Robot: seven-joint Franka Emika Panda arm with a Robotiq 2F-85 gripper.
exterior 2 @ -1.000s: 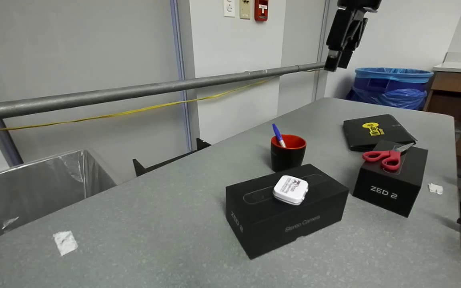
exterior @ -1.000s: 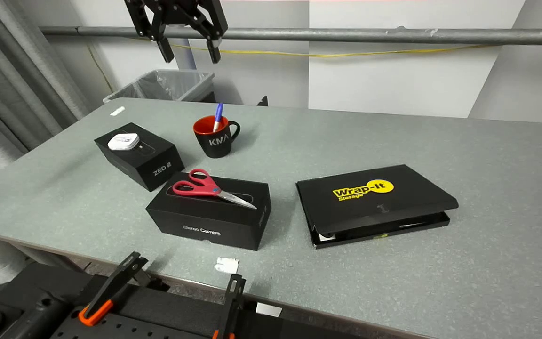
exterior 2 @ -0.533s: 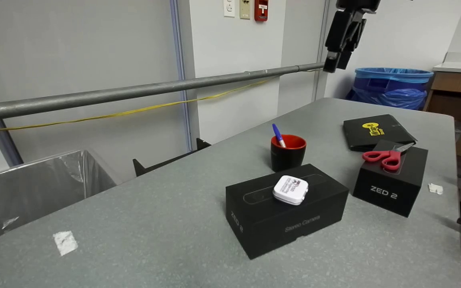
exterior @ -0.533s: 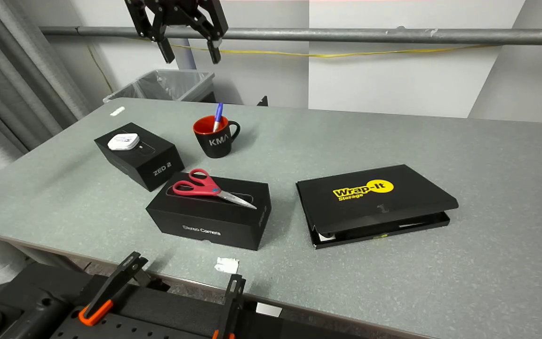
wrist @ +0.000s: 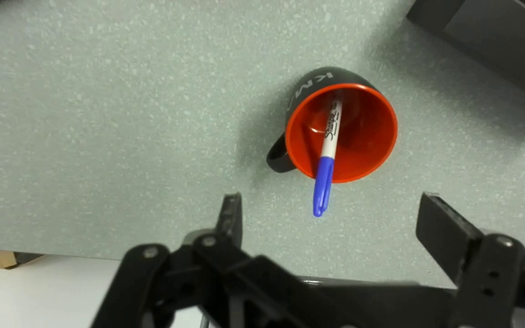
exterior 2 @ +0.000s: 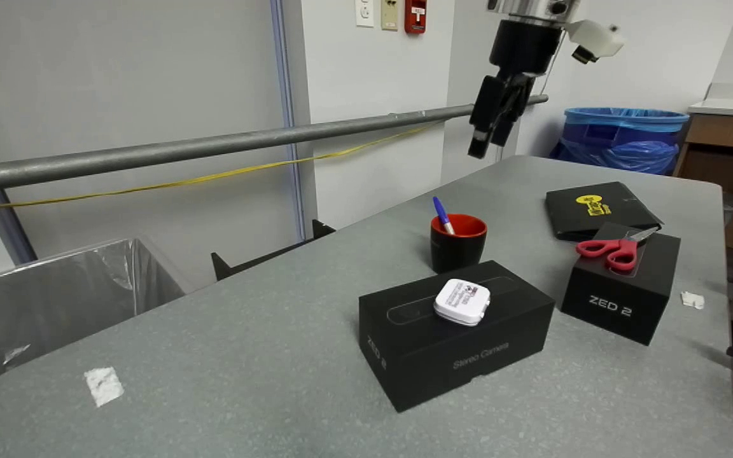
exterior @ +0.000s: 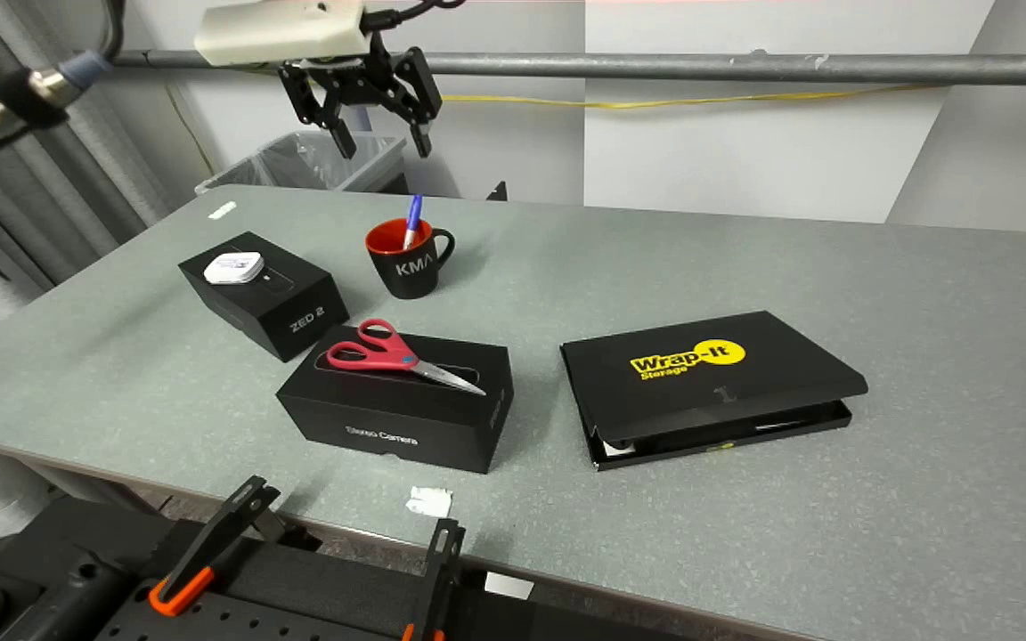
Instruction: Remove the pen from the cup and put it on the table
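Note:
The pen [exterior: 414, 216], blue-capped with a white barrel, leans in the cup [exterior: 404, 274], its capped end above the rim. The dark cup with a red inside stands upright on the grey table [exterior: 923, 499]. In an exterior view the pen [exterior 2: 444, 217] and cup [exterior 2: 455, 256] show too. My gripper [exterior: 386, 151] is open and empty, above the cup and apart from it; it also shows in an exterior view [exterior 2: 489, 146]. In the wrist view the pen's blue cap [wrist: 323, 187] points toward the space between the open fingers [wrist: 331, 198], and the cup [wrist: 369, 146] lies beyond them.
A black box with a white case [exterior 2: 462, 302] stands close to the cup. Another black box [exterior: 397, 418] bears red-handled scissors [exterior: 379, 352]. A flat black Wrap-It box [exterior: 709, 378] lies farther along the table. A lined bin [exterior 2: 74, 299] stands beyond the table edge.
My gripper has come lower and closer to the cup, staying open; more of the arm now shows in both exterior views. The pen, cup and boxes have not moved.

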